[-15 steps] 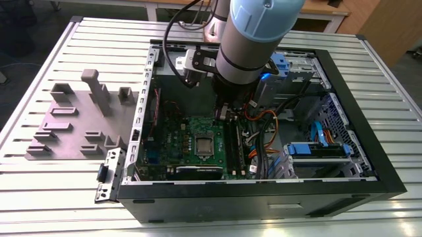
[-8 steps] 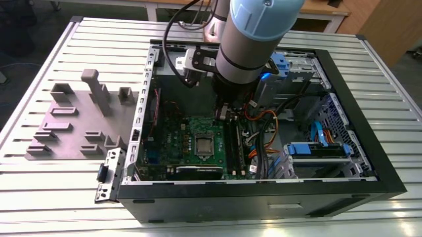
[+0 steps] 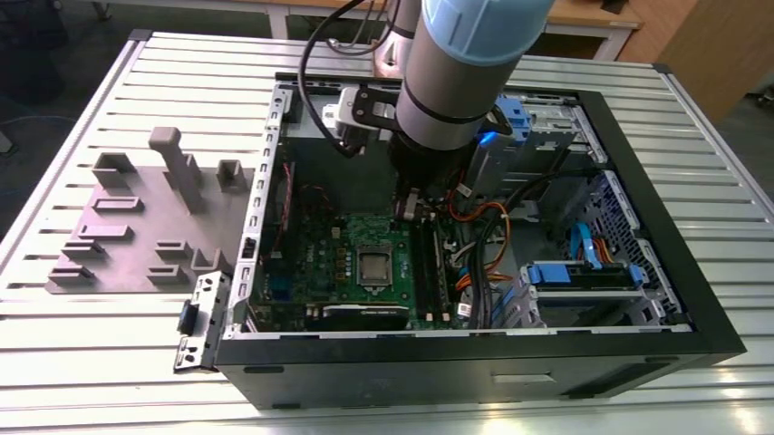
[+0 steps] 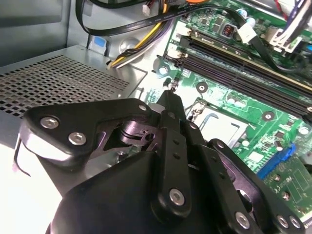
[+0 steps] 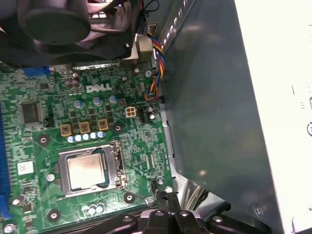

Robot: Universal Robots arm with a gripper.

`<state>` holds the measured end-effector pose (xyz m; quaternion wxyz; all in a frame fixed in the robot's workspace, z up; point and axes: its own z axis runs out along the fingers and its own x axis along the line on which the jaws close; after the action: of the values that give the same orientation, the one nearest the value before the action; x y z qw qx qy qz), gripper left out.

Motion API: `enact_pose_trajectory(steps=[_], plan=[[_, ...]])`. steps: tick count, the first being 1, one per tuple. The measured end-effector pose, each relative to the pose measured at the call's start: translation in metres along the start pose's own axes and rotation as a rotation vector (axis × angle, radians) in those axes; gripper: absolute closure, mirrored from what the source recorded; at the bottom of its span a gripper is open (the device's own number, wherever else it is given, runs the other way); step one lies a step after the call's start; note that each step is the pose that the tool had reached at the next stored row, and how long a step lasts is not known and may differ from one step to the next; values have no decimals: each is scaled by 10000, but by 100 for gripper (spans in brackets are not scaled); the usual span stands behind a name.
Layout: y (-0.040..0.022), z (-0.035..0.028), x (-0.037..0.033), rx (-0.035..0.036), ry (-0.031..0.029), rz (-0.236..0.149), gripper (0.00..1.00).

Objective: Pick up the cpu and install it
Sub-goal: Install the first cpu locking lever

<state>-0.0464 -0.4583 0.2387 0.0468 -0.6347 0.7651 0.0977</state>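
The cpu (image 5: pixel 87 168), a flat silvery square, lies inside the silver socket frame (image 5: pixel 115 165) on the green motherboard (image 5: pixel 53 131). In the exterior view the cpu (image 3: pixel 373 264) shows as a pale square mid-board. My gripper (image 5: pixel 165 198) hangs low over the board edge beside the socket, apart from the chip, between it and the grey case wall. Its fingers (image 4: pixel 170 100) look pressed together with nothing between them. In the exterior view the gripper (image 3: pixel 411 207) sits under the arm's wrist, just behind the socket.
The open black computer case (image 3: pixel 713 335) lies on a slatted metal table (image 3: pixel 72 362). Memory slots (image 4: pixel 253 83), loose cables (image 3: pixel 484 263) and blue drive bays (image 3: pixel 581 272) crowd the exterior view's right. A grey fixture block (image 3: pixel 133 227) stands outside on the left.
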Motion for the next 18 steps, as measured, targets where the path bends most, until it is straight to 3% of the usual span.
enact_pose_trajectory(steps=[3, 6, 12, 18], plan=[[5, -22, -3, 28, 147, 7, 89], [7, -29, 2, 43, 227, 10, 89], [3, -35, 34, 44, 250, -7, 89], [-3, -41, 60, -10, 275, -295, 89]])
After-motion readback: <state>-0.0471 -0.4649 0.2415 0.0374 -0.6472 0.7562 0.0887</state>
